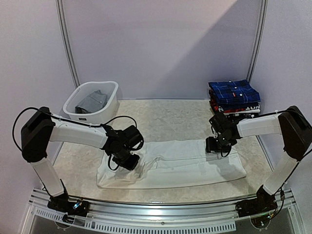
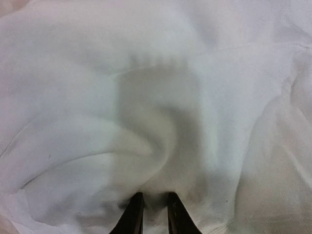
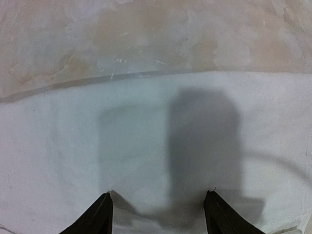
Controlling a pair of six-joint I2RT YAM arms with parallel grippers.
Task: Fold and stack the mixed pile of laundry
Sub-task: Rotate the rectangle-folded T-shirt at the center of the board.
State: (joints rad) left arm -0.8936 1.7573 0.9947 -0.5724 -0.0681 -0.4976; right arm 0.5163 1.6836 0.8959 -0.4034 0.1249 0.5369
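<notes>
A plain white shirt (image 1: 185, 163) lies spread flat across the front of the table, its left part bunched up. My left gripper (image 1: 129, 163) presses down on that bunched left end. In the left wrist view the gripper (image 2: 155, 197) has its jaws close together with the white shirt (image 2: 146, 122) just beneath them. My right gripper (image 1: 214, 146) hovers over the shirt's right part. In the right wrist view the gripper (image 3: 158, 195) stands wide open just above the flat white cloth (image 3: 146, 146), with nothing between its jaws.
At the back left stands a white slotted basket (image 1: 109, 109) with a grey garment (image 1: 92, 101) inside. A stack of folded clothes with a dark blue plaid shirt (image 1: 234, 91) on top sits at the back right. Bare marbled tabletop (image 3: 146, 39) lies beyond the shirt's edge.
</notes>
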